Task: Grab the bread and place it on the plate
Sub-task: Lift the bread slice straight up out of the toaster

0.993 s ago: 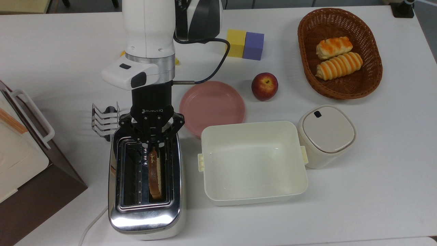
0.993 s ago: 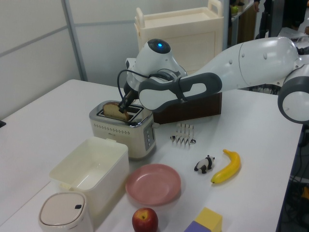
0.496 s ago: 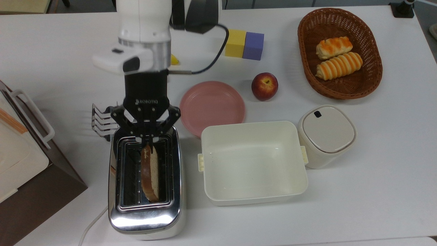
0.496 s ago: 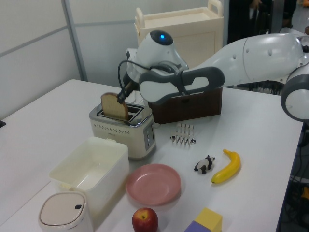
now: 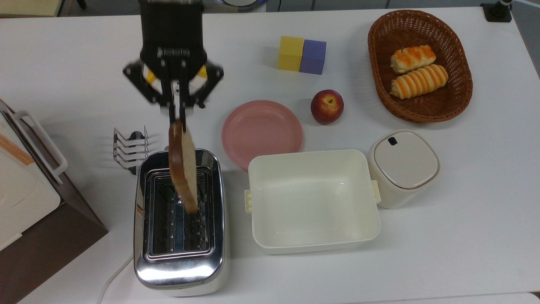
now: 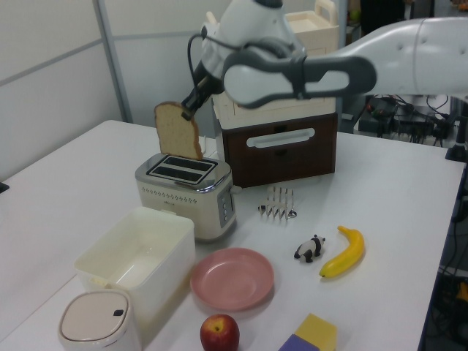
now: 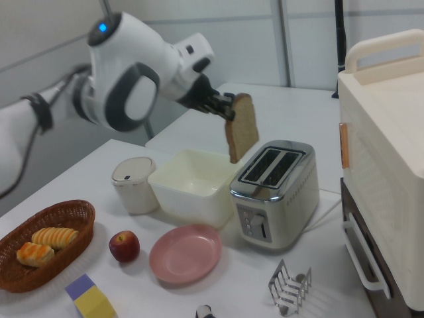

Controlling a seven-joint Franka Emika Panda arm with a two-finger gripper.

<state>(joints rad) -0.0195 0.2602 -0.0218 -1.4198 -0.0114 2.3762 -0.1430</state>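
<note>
Top view: the tool (image 5: 177,110) pinches the bread (image 5: 182,166) by its top crust; the slice hangs edge-on above the toaster (image 5: 179,219), the plate (image 5: 262,131) lying to the top view's right.

Left view: bread (image 6: 178,131) clear of the slots. Probably light, stiff, crumbly.

Right view: bread (image 7: 241,136) hanging upright from one corner; that hold may let it swing.

Bread (image 6: 178,129) hangs upright, airborne; pink plate (image 5: 262,131) bare.

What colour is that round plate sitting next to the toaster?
The plate is plain pink, with no pattern; the top view shows it best.
</note>
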